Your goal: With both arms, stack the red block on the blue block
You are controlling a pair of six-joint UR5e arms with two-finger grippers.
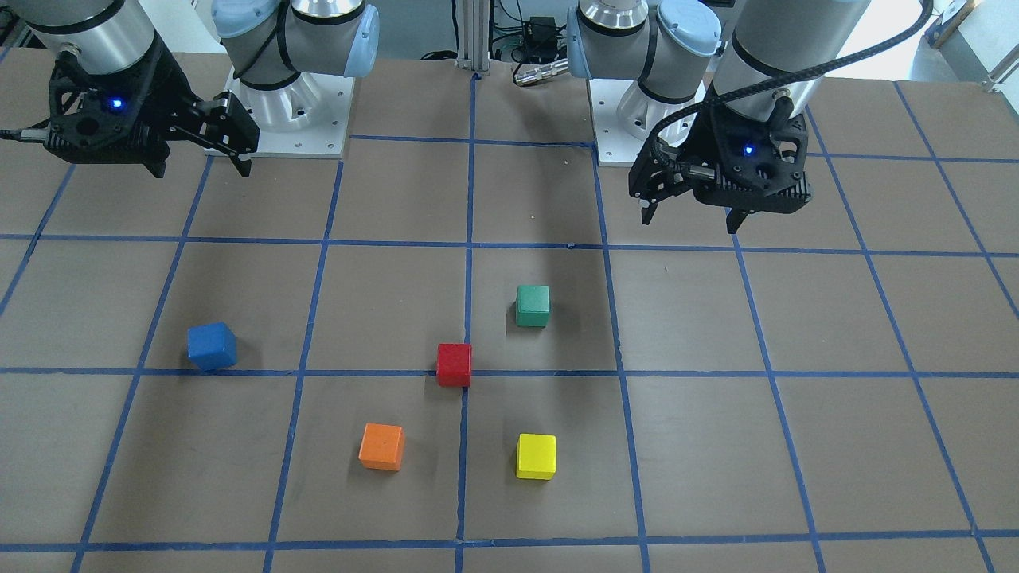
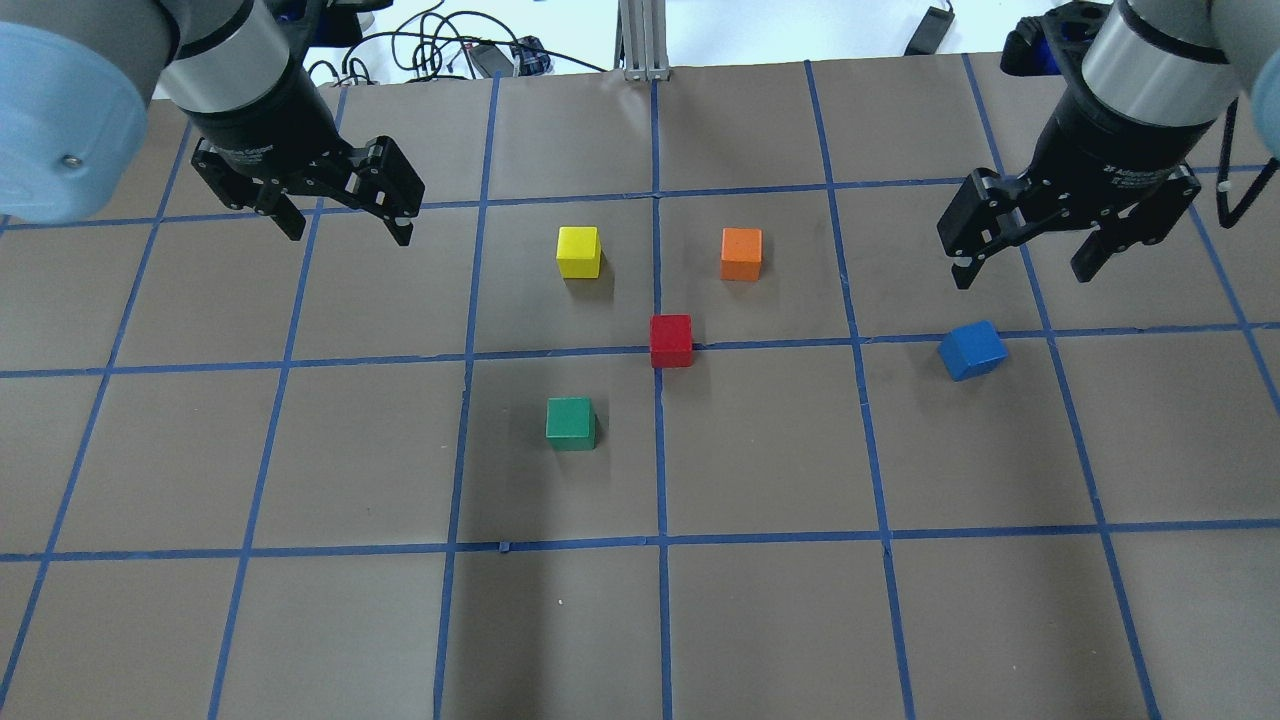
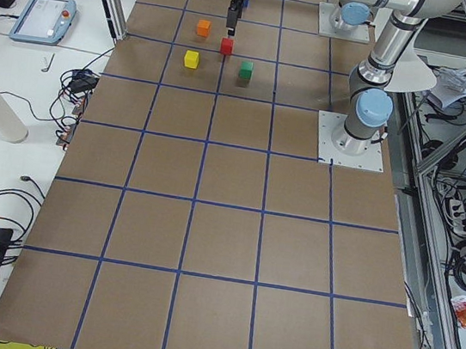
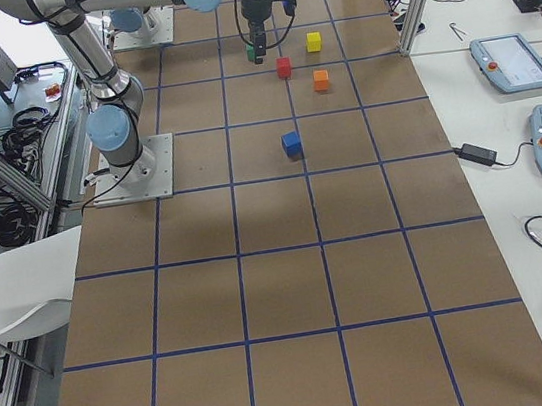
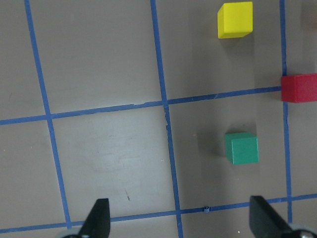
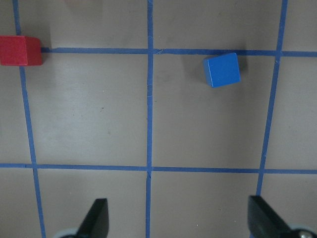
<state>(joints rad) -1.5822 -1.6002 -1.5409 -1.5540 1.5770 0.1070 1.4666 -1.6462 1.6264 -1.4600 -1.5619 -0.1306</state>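
Near red block (image 2: 670, 340): green cube (image 2: 570, 422), orange cube (image 2: 741, 253).

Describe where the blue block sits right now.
In the overhead view, the blue block lies on the right side beside a tape line, near the open right end effector, right of the red block.

The left arm (image 2: 235, 70) and right arm (image 2: 1150, 70) were built of silver-grey tubes with light-blue joint caps (image 1: 362, 40). The left gripper (image 2: 349, 237) and right gripper (image 2: 1022, 280) were moulded black, each fitted with a blue light (image 1: 117, 103). A braided black cable (image 1: 796, 76) was run along the left arm. White lettering (image 2: 1135, 172), possibly a maker's name, was printed at the wrist.
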